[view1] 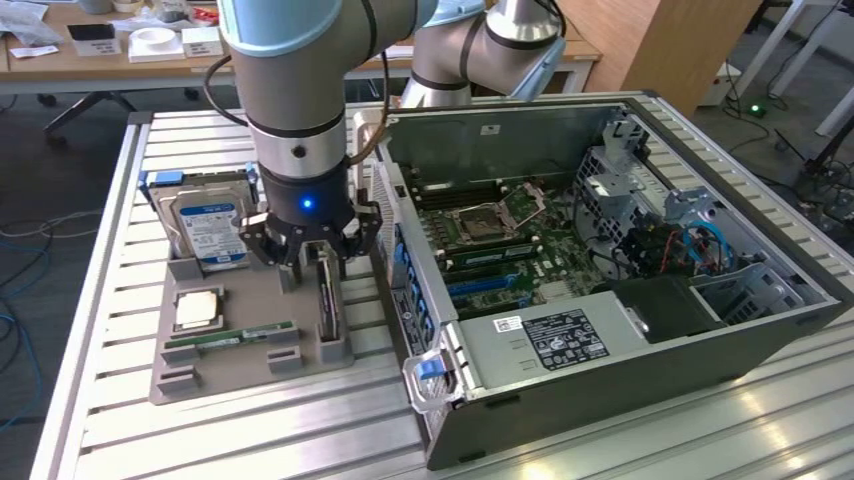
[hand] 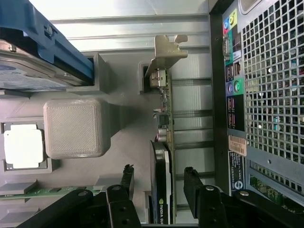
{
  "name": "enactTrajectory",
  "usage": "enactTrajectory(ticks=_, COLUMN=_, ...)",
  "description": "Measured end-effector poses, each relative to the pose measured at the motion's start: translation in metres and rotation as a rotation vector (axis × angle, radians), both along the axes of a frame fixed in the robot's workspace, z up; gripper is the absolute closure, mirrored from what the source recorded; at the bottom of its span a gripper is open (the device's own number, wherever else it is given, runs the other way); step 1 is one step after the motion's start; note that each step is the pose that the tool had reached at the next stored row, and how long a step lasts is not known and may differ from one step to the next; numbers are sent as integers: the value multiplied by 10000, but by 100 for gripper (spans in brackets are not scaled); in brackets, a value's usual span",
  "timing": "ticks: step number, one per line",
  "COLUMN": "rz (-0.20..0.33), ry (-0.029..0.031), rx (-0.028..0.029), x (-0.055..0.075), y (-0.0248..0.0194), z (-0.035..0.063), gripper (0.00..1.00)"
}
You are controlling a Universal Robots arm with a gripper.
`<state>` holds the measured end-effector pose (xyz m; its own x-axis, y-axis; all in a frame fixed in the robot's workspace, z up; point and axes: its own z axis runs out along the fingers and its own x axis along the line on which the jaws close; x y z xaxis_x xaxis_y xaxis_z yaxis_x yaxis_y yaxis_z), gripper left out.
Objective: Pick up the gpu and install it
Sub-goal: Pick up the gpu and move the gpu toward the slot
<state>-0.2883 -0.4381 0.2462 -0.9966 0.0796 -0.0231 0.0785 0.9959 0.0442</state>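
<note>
gpu [view1: 327,300] found standing on edge in a slot of the grey holder tray [view1: 247,318], silver bracket [hand: 167,50] at the end away from the gripper [view1: 310,262], just beside the open computer case [view1: 574,400]. gripper jaws set wide, one finger either side of the card, not closed on it. card judged light, stiff, fragile (bare components along the board); hold best taken across the flat faces. slatted metal worktop [view1: 267,440]; cluttered desks behind.

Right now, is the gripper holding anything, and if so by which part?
Nothing is held. The open gripper straddles the gpu, which stands on edge in the tray, with a gap on each side.
</note>
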Motion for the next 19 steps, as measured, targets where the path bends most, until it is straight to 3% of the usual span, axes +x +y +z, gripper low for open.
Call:
enactTrajectory(ticks=4, rz=-1, ry=-6, rx=31, x=0, y=1, z=-9, gripper=45)
enactTrajectory(ticks=19, rz=0, ry=-4, rx=33, x=2, y=1, z=-76, gripper=45)
